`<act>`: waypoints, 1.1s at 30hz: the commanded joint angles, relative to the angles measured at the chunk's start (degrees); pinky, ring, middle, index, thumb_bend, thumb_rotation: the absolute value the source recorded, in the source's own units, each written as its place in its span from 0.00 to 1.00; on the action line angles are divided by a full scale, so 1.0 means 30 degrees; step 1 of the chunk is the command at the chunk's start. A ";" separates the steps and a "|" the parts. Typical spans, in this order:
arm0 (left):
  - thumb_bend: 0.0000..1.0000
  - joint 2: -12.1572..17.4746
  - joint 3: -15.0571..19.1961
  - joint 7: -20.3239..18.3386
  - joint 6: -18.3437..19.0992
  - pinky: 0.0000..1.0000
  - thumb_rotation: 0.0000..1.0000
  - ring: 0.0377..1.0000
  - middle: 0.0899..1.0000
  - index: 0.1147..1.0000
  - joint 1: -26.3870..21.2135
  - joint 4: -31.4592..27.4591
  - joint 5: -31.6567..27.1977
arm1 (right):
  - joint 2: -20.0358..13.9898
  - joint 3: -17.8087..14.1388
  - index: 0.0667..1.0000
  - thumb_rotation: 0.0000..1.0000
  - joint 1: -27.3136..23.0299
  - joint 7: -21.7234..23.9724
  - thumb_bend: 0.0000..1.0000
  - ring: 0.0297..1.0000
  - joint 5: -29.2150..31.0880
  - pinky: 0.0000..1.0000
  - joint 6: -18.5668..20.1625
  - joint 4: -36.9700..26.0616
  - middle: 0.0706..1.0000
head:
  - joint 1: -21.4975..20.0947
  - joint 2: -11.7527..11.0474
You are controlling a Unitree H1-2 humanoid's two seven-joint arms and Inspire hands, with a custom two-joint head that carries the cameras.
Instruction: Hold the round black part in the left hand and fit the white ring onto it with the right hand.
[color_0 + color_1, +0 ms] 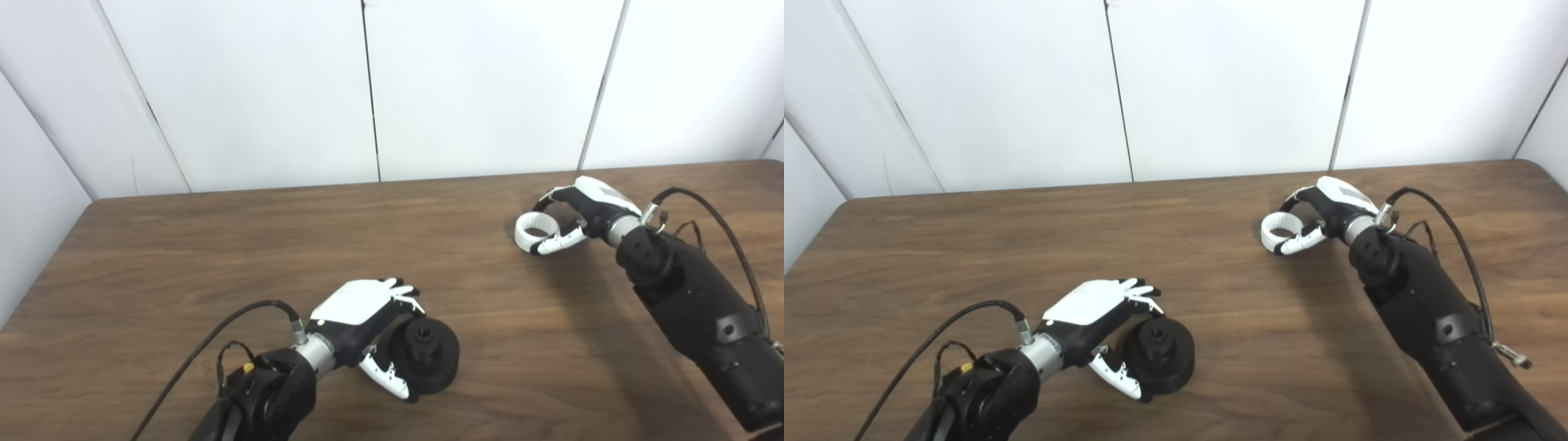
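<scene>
The round black part (429,355), a thick disc with a raised hub and a hole in its middle, rests on the wooden table (245,257) near the front edge. My left hand (367,324) wraps it from the left, fingers curled over its top rim and thumb against its lower side. At the right rear, the white ring (520,236) sits low at the table between the fingers and thumb of my right hand (582,214), which closes on it from the right. The two parts are far apart.
White wall panels (429,92) stand just behind the table's back edge. Bare wood lies between the two hands. Black cables (202,349) loop off both wrists, one at the left forearm and one at the right (729,239).
</scene>
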 commanded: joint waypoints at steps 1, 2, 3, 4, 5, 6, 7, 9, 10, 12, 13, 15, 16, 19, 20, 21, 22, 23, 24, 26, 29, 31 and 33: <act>0.99 0.0055 0.0276 0.0163 -0.0265 1.00 0.27 1.00 0.94 0.67 -0.0699 -0.0687 0.0104 | -0.0066 -0.0365 0.70 0.21 -0.0797 -0.0591 0.69 0.98 0.0009 0.90 -0.0478 -0.0394 0.90 | 0.0003 0.0018; 0.99 0.0056 0.0284 0.0154 -0.0252 1.00 0.27 1.00 0.94 0.67 -0.0697 -0.0700 0.0106 | -0.0060 -0.0371 0.70 0.21 -0.0784 -0.0620 0.69 0.98 0.0011 0.90 -0.0526 -0.0371 0.90 | 0.0021 0.0021; 0.99 0.0065 0.0293 0.0145 -0.0256 1.00 0.27 1.00 0.94 0.67 -0.0694 -0.0718 0.0087 | -0.0050 -0.0379 0.69 0.21 -0.0761 -0.0643 0.69 0.98 0.0015 0.90 -0.0543 -0.0380 0.90 | 0.0008 0.0023; 0.98 0.0074 0.0293 0.0115 -0.0241 1.00 0.27 1.00 0.94 0.67 -0.0702 -0.0731 0.0095 | -0.0039 -0.0378 0.69 0.21 -0.0748 -0.0671 0.69 0.98 0.0002 0.89 -0.0560 -0.0379 0.90 | 0.0008 0.0023; 0.98 0.0077 0.0297 0.0108 -0.0242 1.00 0.27 1.00 0.94 0.67 -0.0707 -0.0729 0.0091 | -0.0017 -0.0387 0.69 0.21 -0.0741 -0.0708 0.69 0.98 -0.0010 0.89 -0.0564 -0.0371 0.90 | 0.0008 0.0023; 0.98 0.0077 0.0301 0.0102 -0.0246 1.00 0.27 1.00 0.94 0.67 -0.0709 -0.0727 0.0085 | 0.0006 -0.0406 0.69 0.20 -0.0733 -0.0747 0.69 0.98 -0.0008 0.89 -0.0569 -0.0362 0.90 | 0.0008 0.0023; 0.98 0.0081 0.0299 0.0103 -0.0261 1.00 0.27 1.00 0.94 0.67 -0.0707 -0.0730 0.0089 | 0.0034 -0.0439 0.68 0.20 -0.0720 -0.0794 0.69 0.98 0.0002 0.89 -0.0561 -0.0360 0.90 | -0.0001 0.0006; 0.99 0.0077 0.0297 0.0117 -0.0272 1.00 0.27 1.00 0.94 0.67 -0.0695 -0.0732 0.0123 | 0.0078 -0.0510 0.68 0.19 -0.0680 -0.0950 0.69 0.97 0.0008 0.88 -0.0584 -0.0381 0.90 | 0.0006 0.0008; 0.99 0.0073 0.0303 0.0129 -0.0285 1.00 0.28 1.00 0.94 0.67 -0.0691 -0.0729 0.0108 | 0.0092 -0.0542 0.67 0.18 -0.0668 -0.1018 0.69 0.97 0.0016 0.88 -0.0613 -0.0377 0.90 | 0.0006 0.0008; 0.99 0.0063 0.0314 0.0120 -0.0270 1.00 0.27 1.00 0.94 0.67 -0.0688 -0.0736 0.0093 | 0.0091 -0.0553 0.67 0.18 -0.0651 -0.1162 0.69 0.97 -0.0029 0.87 -0.0659 -0.0371 0.91 | -0.0003 0.0019; 0.98 0.0061 0.0316 0.0120 -0.0271 1.00 0.27 1.00 0.94 0.67 -0.0689 -0.0735 0.0089 | 0.0086 -0.0543 0.67 0.18 -0.0648 -0.1215 0.70 0.97 -0.0049 0.87 -0.0669 -0.0368 0.92 | -0.0003 0.0019; 0.98 0.0064 0.0313 0.0182 -0.0337 1.00 0.27 1.00 0.94 0.66 -0.0693 -0.0674 0.0083 | 0.0067 -0.0530 0.67 0.18 -0.0646 -0.1297 0.70 0.97 -0.0055 0.86 -0.0693 -0.0346 0.92 | 0.0001 0.0025; 0.98 0.0064 0.0312 0.0203 -0.0360 1.00 0.27 1.00 0.94 0.66 -0.0693 -0.0656 0.0078 | 0.0059 -0.0522 0.66 0.18 -0.0646 -0.1316 0.69 0.98 -0.0052 0.86 -0.0684 -0.0344 0.92 | 0.0002 0.0030; 0.98 0.0077 0.0281 0.0217 -0.0410 1.00 0.28 1.00 0.94 0.66 -0.0697 -0.0647 0.0132 | 0.0064 -0.0562 0.66 0.18 -0.0615 -0.1406 0.69 0.98 -0.0002 0.86 -0.0680 -0.0341 0.92 | 0.0029 0.0048; 0.98 0.0069 0.0275 0.0205 -0.0399 1.00 0.28 1.00 0.94 0.66 -0.0700 -0.0662 0.0151 | 0.0058 -0.0567 0.66 0.18 -0.0596 -0.1419 0.69 0.98 0.0004 0.86 -0.0682 -0.0366 0.92 | 0.0035 0.0040; 0.98 0.0081 0.0253 0.0180 -0.0400 1.00 0.28 1.00 0.94 0.66 -0.0711 -0.0672 0.0204 | 0.0051 -0.0570 0.66 0.18 -0.0581 -0.1444 0.69 0.98 0.0006 0.86 -0.0715 -0.0378 0.92 | 0.0035 0.0040; 0.98 0.0084 0.0237 0.0159 -0.0385 1.00 0.28 1.00 0.94 0.66 -0.0719 -0.0678 0.0255 | 0.0048 -0.0583 0.66 0.18 -0.0564 -0.1478 0.69 0.97 0.0021 0.85 -0.0765 -0.0386 0.91 | 0.0017 0.0024; 0.98 0.0078 0.0246 0.0141 -0.0360 1.00 0.28 1.00 0.94 0.66 -0.0714 -0.0694 0.0254 | 0.0049 -0.0579 0.66 0.18 -0.0561 -0.1525 0.69 0.97 0.0011 0.85 -0.0812 -0.0359 0.91 | 0.0031 0.0038; 0.98 0.0075 0.0264 0.0140 -0.0351 1.00 0.28 1.00 0.94 0.67 -0.0704 -0.0701 0.0230 | 0.0049 -0.0575 0.65 0.18 -0.0557 -0.1553 0.69 0.97 0.0003 0.85 -0.0846 -0.0341 0.91 | 0.0031 0.0038; 0.99 0.0062 0.0305 0.0127 -0.0312 1.00 0.27 1.00 0.94 0.67 -0.0691 -0.0716 0.0177 | 0.0054 -0.0571 0.65 0.18 -0.0553 -0.1576 0.69 0.97 -0.0013 0.85 -0.0853 -0.0346 0.91 | 0.0050 0.0039; 0.98 0.0067 0.0332 0.0022 -0.0237 1.00 0.27 1.00 0.94 0.67 -0.0720 -0.0775 0.0143 | 0.0085 -0.0596 0.65 0.18 -0.0555 -0.1638 0.69 0.97 -0.0014 0.84 -0.0923 -0.0318 0.91 | 0.0027 0.0025; 0.98 0.0071 0.0336 -0.0042 -0.0229 1.00 0.27 1.00 0.95 0.67 -0.0731 -0.0808 0.0182 | 0.0114 -0.0643 0.65 0.18 -0.0564 -0.1674 0.69 0.97 0.0041 0.85 -0.0973 -0.0277 0.91 | 0.0024 0.0024; 0.98 0.0068 0.0347 0.0026 -0.0356 1.00 0.28 1.00 0.94 0.67 -0.0720 -0.0744 0.0195 | 0.0118 -0.0677 0.64 0.18 -0.0575 -0.1721 0.69 0.97 0.0056 0.84 -0.1052 -0.0242 0.91 | 0.0018 0.0033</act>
